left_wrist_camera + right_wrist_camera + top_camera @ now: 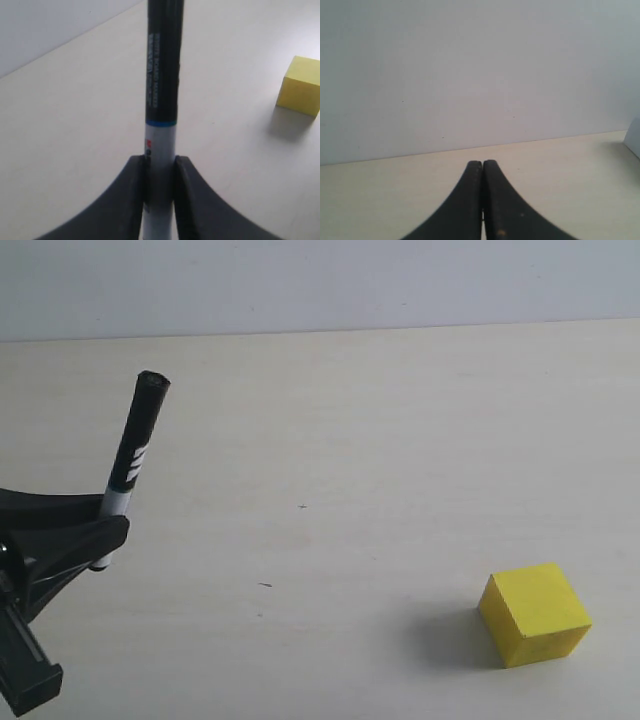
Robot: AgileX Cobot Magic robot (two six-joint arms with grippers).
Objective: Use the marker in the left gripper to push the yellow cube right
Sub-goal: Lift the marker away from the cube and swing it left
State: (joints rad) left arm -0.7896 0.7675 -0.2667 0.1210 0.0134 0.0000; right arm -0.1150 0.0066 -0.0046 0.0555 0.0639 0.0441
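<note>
The yellow cube (534,614) rests on the pale table at the lower right of the exterior view; it also shows at the edge of the left wrist view as a yellow cube (301,85). My left gripper (108,530) at the far left is shut on the marker (133,455), which sticks up and away from it, black cap outward. In the left wrist view the marker (162,75) runs out from between the two black fingers (131,200) of the left gripper (160,165). A wide stretch of table separates marker and cube. My right gripper (482,167) is shut on nothing.
The light wooden table (350,460) ends at a pale wall (320,280) at the back. A pale object's edge (634,137) shows at the side of the right wrist view.
</note>
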